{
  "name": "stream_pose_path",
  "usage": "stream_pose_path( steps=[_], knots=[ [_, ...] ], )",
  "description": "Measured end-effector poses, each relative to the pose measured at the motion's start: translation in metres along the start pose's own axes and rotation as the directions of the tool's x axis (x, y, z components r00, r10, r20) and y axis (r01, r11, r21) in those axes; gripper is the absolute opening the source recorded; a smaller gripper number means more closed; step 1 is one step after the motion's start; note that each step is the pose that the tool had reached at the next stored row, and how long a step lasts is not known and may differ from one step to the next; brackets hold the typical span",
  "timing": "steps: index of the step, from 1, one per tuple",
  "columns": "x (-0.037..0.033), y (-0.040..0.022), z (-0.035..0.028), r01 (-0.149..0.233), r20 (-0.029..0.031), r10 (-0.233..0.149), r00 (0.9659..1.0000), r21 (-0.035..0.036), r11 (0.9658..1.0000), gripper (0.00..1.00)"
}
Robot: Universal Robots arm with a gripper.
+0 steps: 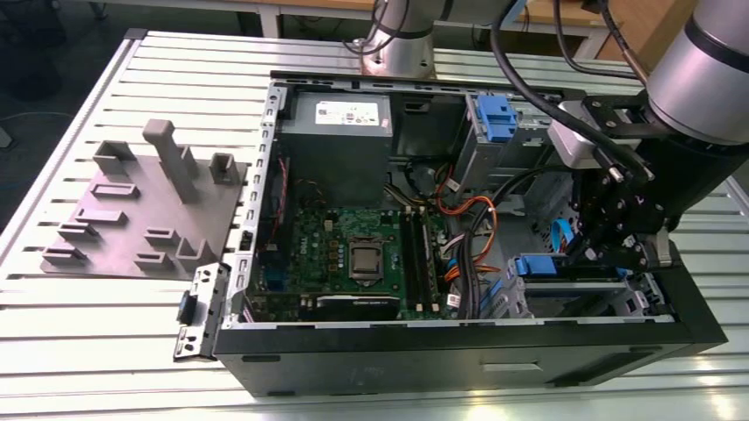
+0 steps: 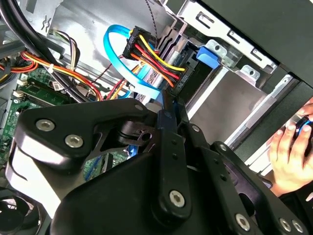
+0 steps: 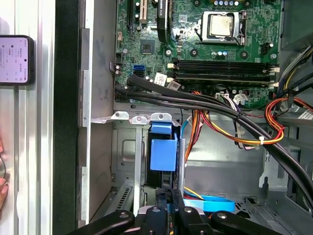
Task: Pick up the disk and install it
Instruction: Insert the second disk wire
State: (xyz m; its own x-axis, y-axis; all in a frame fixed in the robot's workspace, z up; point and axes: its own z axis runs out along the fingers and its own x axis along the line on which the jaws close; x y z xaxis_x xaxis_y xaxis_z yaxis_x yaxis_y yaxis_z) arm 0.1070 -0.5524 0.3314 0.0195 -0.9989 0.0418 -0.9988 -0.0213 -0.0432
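Observation:
The disk stands edge-on in the slot of the grey drive cage (image 3: 128, 147) at the case's front corner. Its blue plastic end (image 3: 163, 152) and dark body show in the first wrist view; in the exterior view it is the blue-ended slab (image 1: 550, 267) low on the exterior view's right. My gripper (image 3: 171, 201) hangs inside the case right behind the disk, its black fingers (image 2: 172, 127) pressed close together with their tips at the disk's rear end. I cannot tell whether they pinch any part of it. The arm (image 1: 702, 79) hides the cage's far side.
Red-yellow power wires (image 2: 156, 56) and a light-blue data cable (image 2: 115, 54) loop beside the fingertips. The motherboard (image 1: 351, 254) and power-supply box (image 1: 339, 118) fill the case's other half. A grey fixture block (image 1: 140, 210) lies outside. A person's hand (image 2: 288, 156) and a phone (image 3: 15, 58) are beside the case.

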Motion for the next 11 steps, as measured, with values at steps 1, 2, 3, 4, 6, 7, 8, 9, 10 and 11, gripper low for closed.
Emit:
stream_pose_path(
  steps=[1, 2, 3, 4, 6, 7, 8, 9, 10, 11],
  knots=[
    [0.0, 0.0, 0.0, 0.0, 0.0, 0.0, 1.0, 0.0, 1.0, 0.16],
    [0.0, 0.0, 0.0, 0.0, 0.0001, 0.0, 1.0, 0.0, 1.0, 0.16],
    [0.0, 0.0, 0.0, 0.0, 0.0001, 0.0, 1.0, 0.0, 1.0, 0.16],
    [0.0, 0.0, 0.0002, 0.0, 0.0004, 0.0, 1.0, 0.0, 1.0, 0.16],
    [0.0, 0.0, 0.0, 0.0, 0.0006, 0.0, 1.0, 0.0001, 1.0, 0.17],
    [0.0, -0.0001, -0.001, 0.0, 0.0008, 0.0, 1.0, 0.0, 1.0, 0.23],
    [0.0001, -0.0001, -0.0028, 0.0, 0.001, 0.0, 1.0, 0.0, 1.0, 0.23],
    [0.0002, -0.0002, -0.005, 0.0, 0.0017, 0.0, 1.0, 0.0, 1.0, 0.23],
    [0.0003, -0.0004, -0.0077, 0.0, 0.0018, 0.0, 1.0, 0.0, 1.0, 0.23],
    [0.0004, -0.0004, -0.0103, 0.0, 0.0018, 0.0, 1.0, -0.0001, 1.0, 0.23]
  ],
)
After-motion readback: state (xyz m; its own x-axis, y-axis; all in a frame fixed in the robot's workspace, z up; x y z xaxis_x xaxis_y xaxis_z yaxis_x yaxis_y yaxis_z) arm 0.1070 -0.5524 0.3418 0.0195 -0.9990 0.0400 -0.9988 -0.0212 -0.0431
